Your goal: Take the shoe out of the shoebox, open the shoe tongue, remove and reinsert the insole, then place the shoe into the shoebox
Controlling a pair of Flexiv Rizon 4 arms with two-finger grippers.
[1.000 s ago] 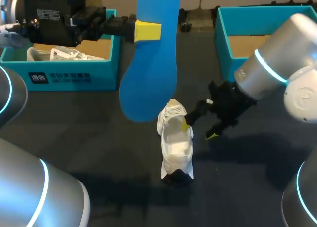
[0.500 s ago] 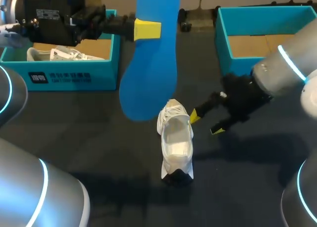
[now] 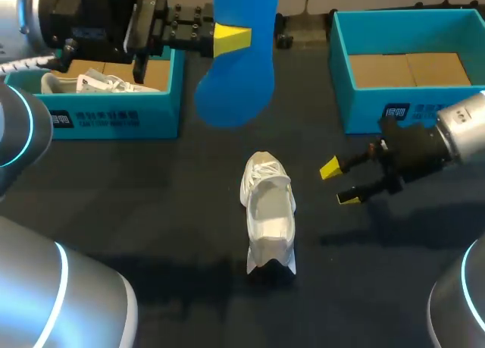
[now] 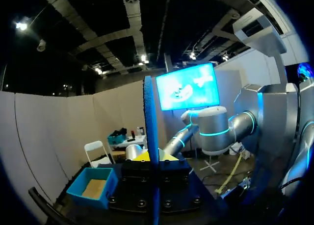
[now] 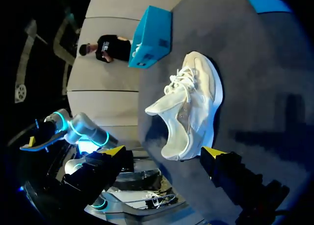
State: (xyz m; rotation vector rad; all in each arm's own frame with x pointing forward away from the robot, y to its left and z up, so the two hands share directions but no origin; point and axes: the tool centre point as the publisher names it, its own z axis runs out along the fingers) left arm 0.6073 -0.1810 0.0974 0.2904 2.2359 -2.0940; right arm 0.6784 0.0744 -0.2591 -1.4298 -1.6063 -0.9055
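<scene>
The dark matte table (image 3: 151,211) has open room all around the shoe. By the teal left shoebox (image 3: 114,119), the left gripper (image 3: 227,39) pinches a smooth blue insole (image 3: 239,83) with a rounded end, hanging vertically. The soft white shoe (image 3: 270,211) stands mid-table, long axis near-to-far, tongue end farther. The right gripper (image 3: 339,183), fingers wide and empty, hovers to the shoe's right, apart from it.

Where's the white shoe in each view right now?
Head: shoe at the centre, near the open right gripper.
Left wrist: not in it.
Right wrist: shoe just ahead of that gripper.
Shared landmark: the left shoebox, beyond the shoe in the right wrist view.
</scene>
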